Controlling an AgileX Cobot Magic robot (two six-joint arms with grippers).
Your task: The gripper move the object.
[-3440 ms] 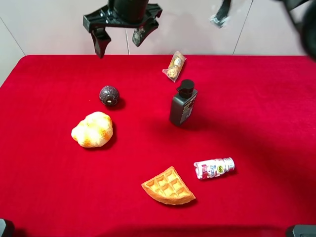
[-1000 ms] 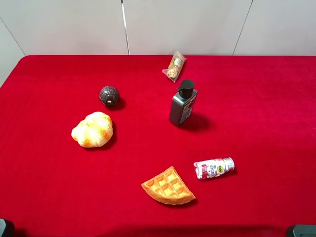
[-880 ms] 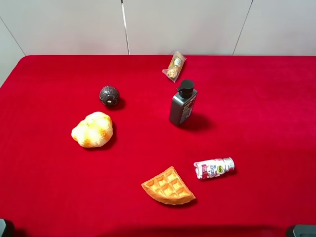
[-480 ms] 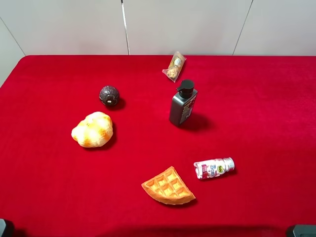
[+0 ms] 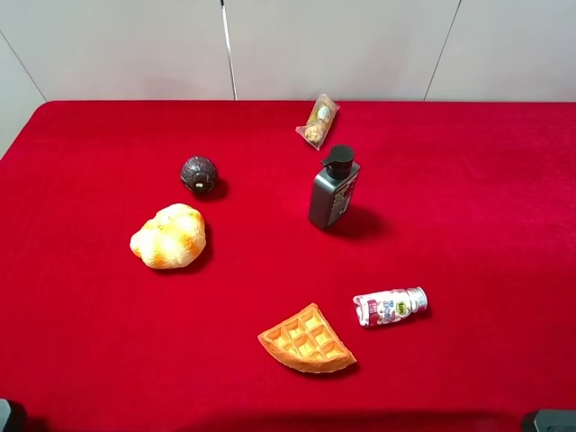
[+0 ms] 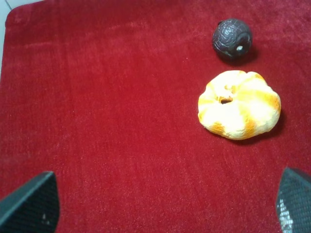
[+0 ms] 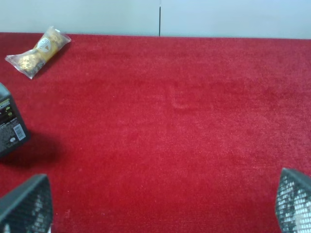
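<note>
The object, a small dark rough-skinned ball (image 5: 199,174) with a pale spot, rests on the red cloth at the back left. It also shows in the left wrist view (image 6: 232,33), just beyond the bread roll. My left gripper (image 6: 160,208) is open and empty, its two fingertips (image 6: 29,204) wide apart, well short of the ball. My right gripper (image 7: 158,206) is open and empty over bare red cloth, and the ball is out of its view. Neither claw shows over the table in the exterior view.
A golden bread roll (image 5: 168,236) lies just in front of the ball. An upright dark grey pump bottle (image 5: 333,189) stands mid-table, with a snack packet (image 5: 318,121) behind it. A waffle piece (image 5: 307,340) and a small white bottle (image 5: 390,306) lie in front.
The black claw that hung above the back of the table 3.4 s ago has left the exterior view. Over the last second nothing on the table has moved.
</note>
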